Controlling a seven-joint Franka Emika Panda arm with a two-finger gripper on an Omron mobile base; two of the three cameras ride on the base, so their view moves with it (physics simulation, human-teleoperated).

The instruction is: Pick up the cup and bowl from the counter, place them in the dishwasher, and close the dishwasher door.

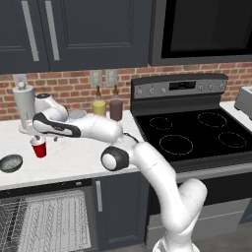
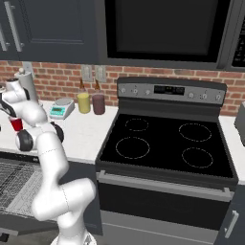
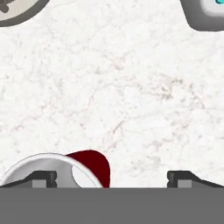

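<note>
We are holding our gripper (image 3: pixel 112 178) over the counter (image 3: pixel 131 96) with fingers (image 3: pixel 43 178) spread wide, gripping nothing. The cup (image 3: pixel 65 170) is standing upright at seven o'clock in the hand view, beside one fingertip; whether they touch, we cannot tell.

The left base view looks forward and down from behind the arm at the counter (image 1: pixel 74 162), with the open dishwasher (image 1: pixel 47 221) low in front. The right base view faces the same counter from further right, centred on the stovetop (image 2: pixel 165 143). The hand view looks straight down, close over the counter, with the cup (image 3: pixel 65 170) at its lower edge; both base views also show that cup.
</note>
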